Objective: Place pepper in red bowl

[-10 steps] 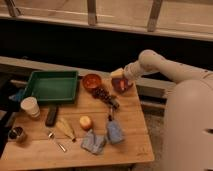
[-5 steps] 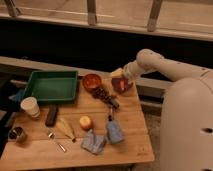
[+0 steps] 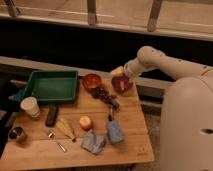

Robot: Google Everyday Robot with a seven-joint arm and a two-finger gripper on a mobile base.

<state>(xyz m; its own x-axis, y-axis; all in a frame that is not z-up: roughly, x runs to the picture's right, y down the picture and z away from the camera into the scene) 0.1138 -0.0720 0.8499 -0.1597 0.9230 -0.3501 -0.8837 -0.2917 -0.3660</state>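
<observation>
The red bowl (image 3: 91, 81) stands at the table's far edge, just right of the green tray. The purple bowl (image 3: 122, 85) stands to its right, near the far right corner. A small reddish piece that looks like the pepper (image 3: 121, 86) shows inside the purple bowl. My gripper (image 3: 120, 75) hangs right over the purple bowl's far rim, at the end of the white arm reaching in from the right. I cannot tell whether it touches or holds the pepper.
A green tray (image 3: 52, 86) sits at the far left. A dark grape cluster (image 3: 103, 94) lies in front of the two bowls. Nearer lie a yellow-orange fruit (image 3: 86, 122), two blue cloths (image 3: 95, 141), a white cup (image 3: 30, 106), a dark block (image 3: 51, 115) and a metal cup (image 3: 16, 133).
</observation>
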